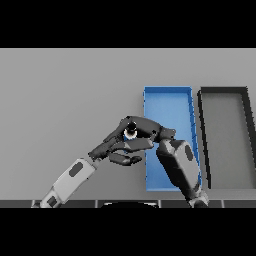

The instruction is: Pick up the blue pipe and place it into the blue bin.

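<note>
Both hands meet at the blue bin's (167, 107) left edge. Left hand (117, 147) has relaxed fingers; right hand (145, 129) is curled around something small, probably the blue pipe (131, 133).

Both forearms angle inward, left robot hand (116, 147) meeting right robot hand (146, 130), fingers curled, seemingly touching.

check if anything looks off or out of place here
Nothing looks spilled or damaged. Oddly, both hands meet at one spot: the left robot hand and right robot hand crowd together beside the blue bin, next to a black bin.
</note>
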